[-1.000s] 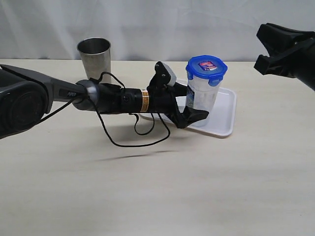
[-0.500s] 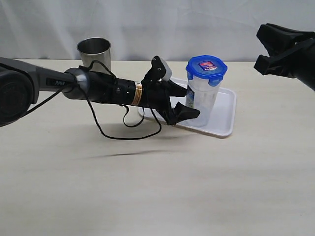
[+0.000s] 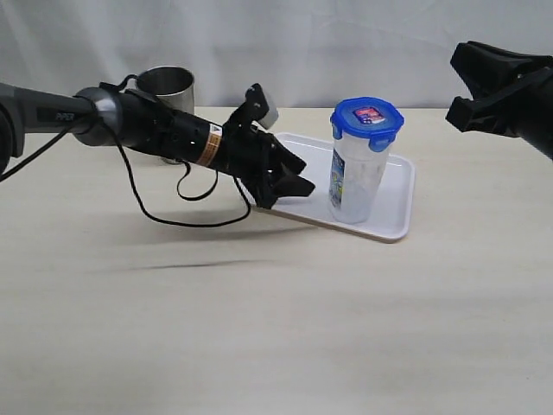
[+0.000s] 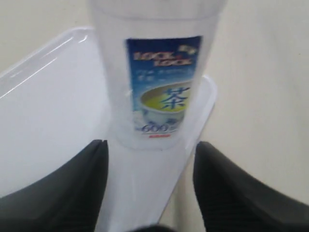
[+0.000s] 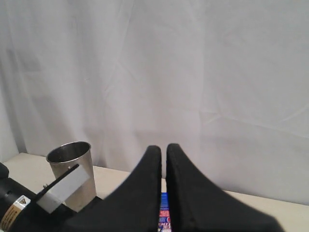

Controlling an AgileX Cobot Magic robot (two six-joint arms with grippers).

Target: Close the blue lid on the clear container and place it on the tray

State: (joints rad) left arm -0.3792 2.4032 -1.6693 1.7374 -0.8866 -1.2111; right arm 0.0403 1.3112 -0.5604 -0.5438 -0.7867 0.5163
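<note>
**Lidded container upright on tray; left end effector open beside it**

- The clear container (image 3: 354,177) stands upright on the tray (image 3: 396,197), toward the tray's end nearer the right arm. The blue lid (image 3: 367,115) sits on its mouth, sticker upward and side flaps hanging down. Whether the flaps are latched, I cannot tell.
- The tray lies flat on the tabletop (image 3: 259,328), close to the edge along the white cloth backdrop (image 3: 302,43).
- The left end effector (image 3: 304,175) is low over the tray's near rim, just beside the container and not touching it. In the left wrist view its two black fingers (image 4: 67,193) stand apart with nothing between them. The container's blue-white label faces them from beyond the tips.
- The right end effector (image 5: 163,150) is held high, well apart from the tray. Its fingers are pressed together and empty.
- A steel tumbler (image 3: 166,91) stands upright by the backdrop edge, behind the left arm.
- A black cable (image 3: 173,220) hangs in a loop under the left arm.
</note>
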